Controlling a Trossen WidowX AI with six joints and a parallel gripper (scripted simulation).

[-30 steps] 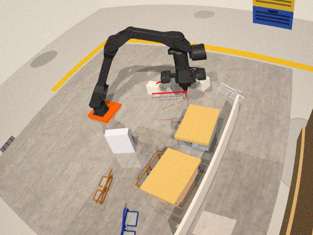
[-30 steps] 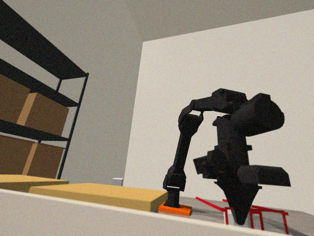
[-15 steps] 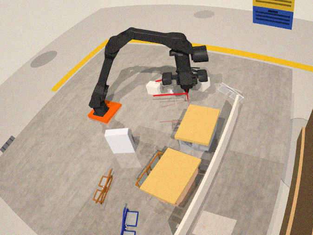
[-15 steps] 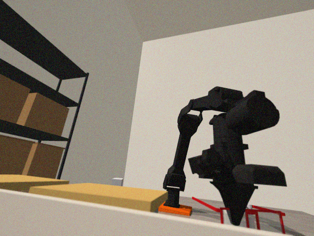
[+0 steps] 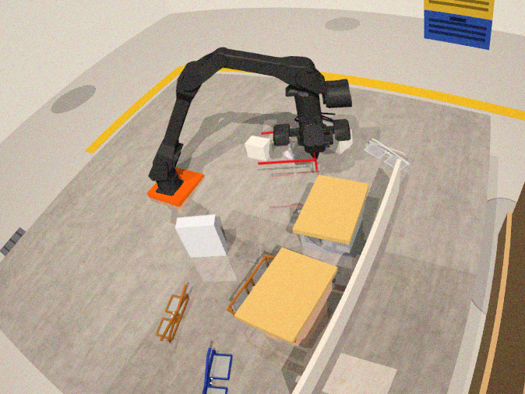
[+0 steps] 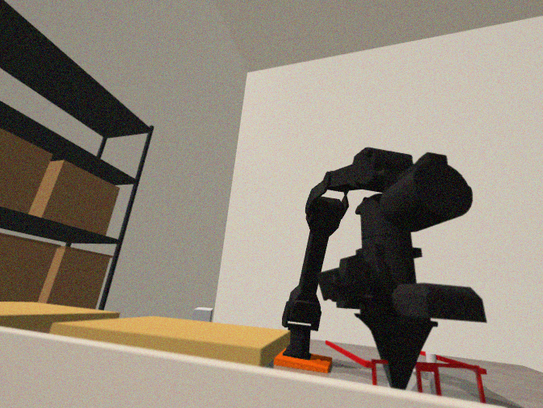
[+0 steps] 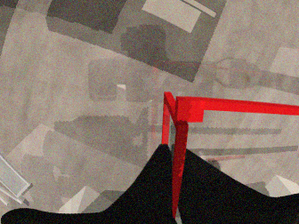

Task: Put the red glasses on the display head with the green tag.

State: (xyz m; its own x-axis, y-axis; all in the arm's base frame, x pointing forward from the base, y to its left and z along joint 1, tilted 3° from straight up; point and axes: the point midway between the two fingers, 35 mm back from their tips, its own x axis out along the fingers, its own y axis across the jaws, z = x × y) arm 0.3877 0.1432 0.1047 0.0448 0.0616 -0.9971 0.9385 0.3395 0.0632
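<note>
The red glasses (image 5: 288,161) (image 6: 346,352) (image 7: 240,105) hang in my gripper (image 5: 315,156) (image 6: 398,386) (image 7: 169,151), which is shut on the front frame. The temples are open and point toward the arm's base side. The glasses are above the floor, casting shadows. Two yellow boards cover most of what stands beneath them. A grey-blue body (image 5: 326,244) (image 6: 175,335) shows under the nearer board (image 5: 332,207), and a pinkish one (image 5: 318,315) under the farther board (image 5: 288,292) (image 6: 52,309). No green tag shows, and faces are hidden. The held glasses are clear of both boards.
A long pale wall (image 5: 368,254) (image 6: 131,364) runs along the right side of the boards. Two white blocks (image 5: 257,147) (image 5: 344,145) stand near the gripper; clear glasses (image 5: 383,154) lie beyond. A white box (image 5: 201,235) stands upright. Orange-brown glasses (image 5: 183,292) and blue glasses (image 5: 208,364) lie farther away.
</note>
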